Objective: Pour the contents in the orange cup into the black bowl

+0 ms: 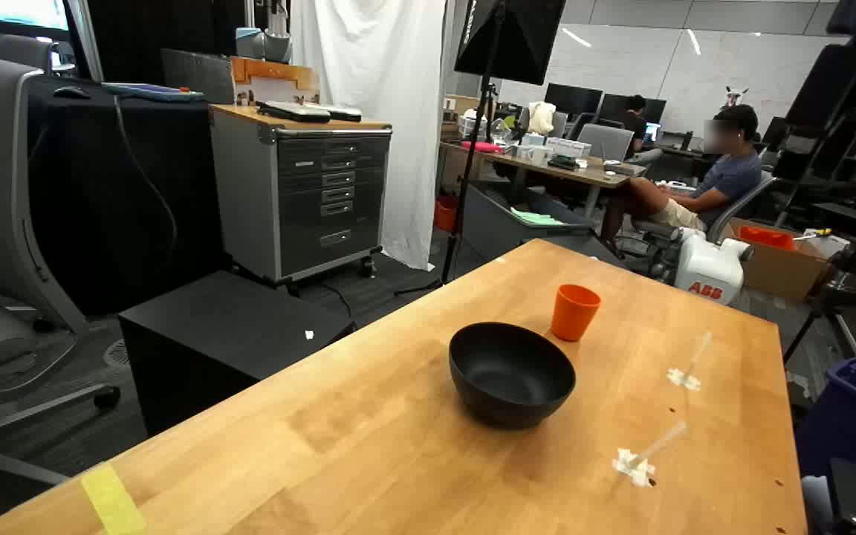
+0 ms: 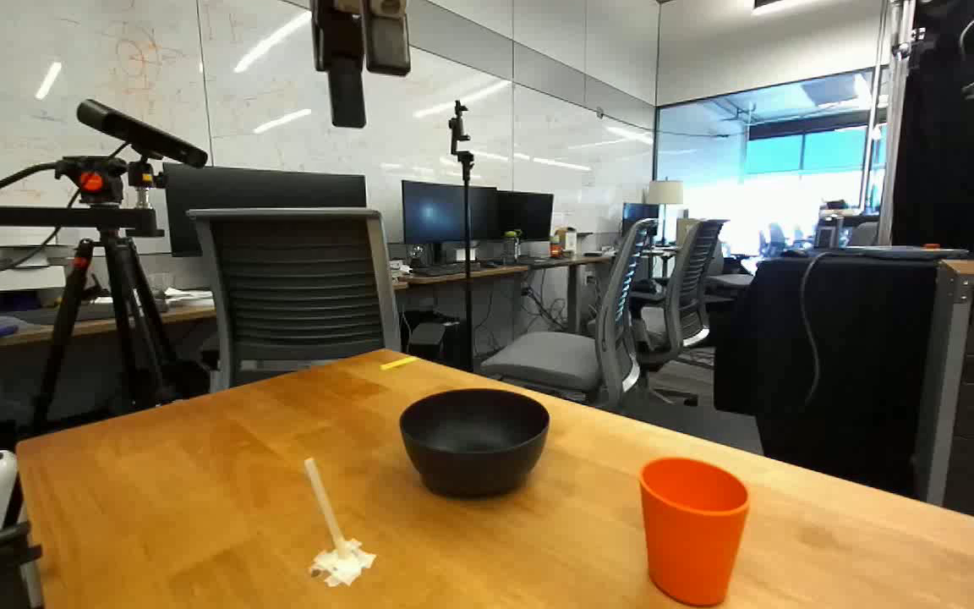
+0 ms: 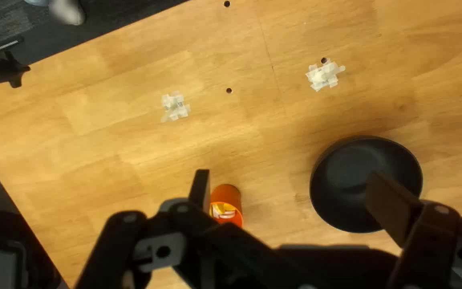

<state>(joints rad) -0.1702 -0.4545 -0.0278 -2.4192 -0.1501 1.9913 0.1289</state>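
A whiteboard wall (image 2: pixel 259 145) spans the far side in an exterior view, and a white curtain (image 1: pixel 368 44) hangs far back in an exterior view. The wooden tabletop (image 1: pixel 309 461) shows in all three views. Beyond its left edge stands a gray drawer cabinet (image 1: pixel 335 215), and past its far left edge, in an exterior view, a dark-backed chair (image 2: pixel 297 288).

The claw (image 3: pixel 289 180) is spread wide above the tabletop, with wood showing between its two fingers. In the wrist view one finger stands in front of part of the black bowl (image 3: pixel 347 176), and the opposite side of the claw covers part of the orange cup (image 3: pixel 226 192).

The black bowl sits upright, its mouth facing up. The orange cup stands upright on the tabletop, near the bowl but apart from it; in the wrist view it is to the bowl's left.

A yellow tape strip (image 1: pixel 112 498) is stuck near left on the tabletop. Right of the bowl are two white tape patches (image 1: pixel 634 469), each with a thin pale rod (image 2: pixel 325 505) slanting up. Inside the cup are small yellow and white pieces (image 3: pixel 223 210), too blurred to name.
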